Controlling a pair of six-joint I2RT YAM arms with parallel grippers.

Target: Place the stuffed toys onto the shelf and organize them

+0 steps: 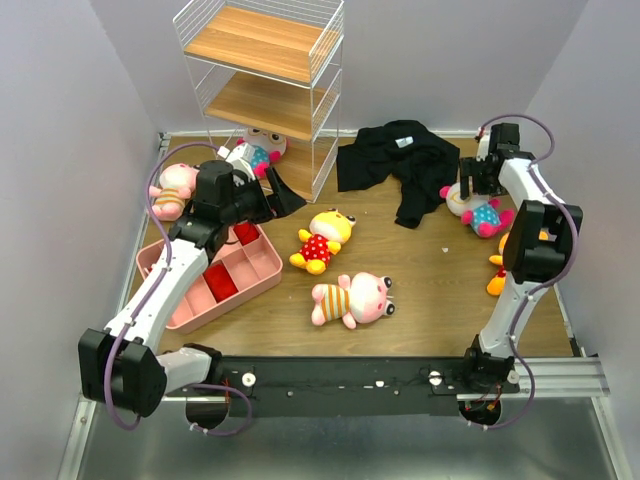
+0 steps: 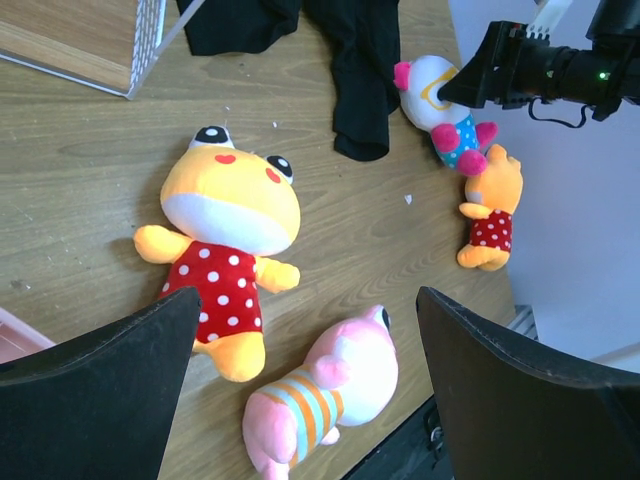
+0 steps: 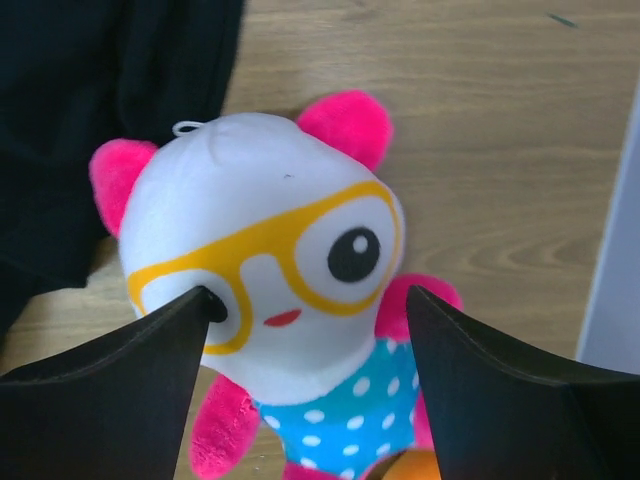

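Right fingers (image 3: 95, 400) are straddling, spread apart, the glasses doll (image 3: 260, 270) lying on the desk (image 1: 430, 290), lining you up to grab it for the shelf (image 1: 262, 60), while your left fingers (image 2: 90, 400) are hanging apart, empty.

The right gripper (image 3: 308, 298) hangs with its fingers spread either side of a white-faced doll (image 3: 262, 200) (yellow glasses, pink ears, blue dotted outfit). Black cloth (image 3: 90, 120) lies at ten o'clock.
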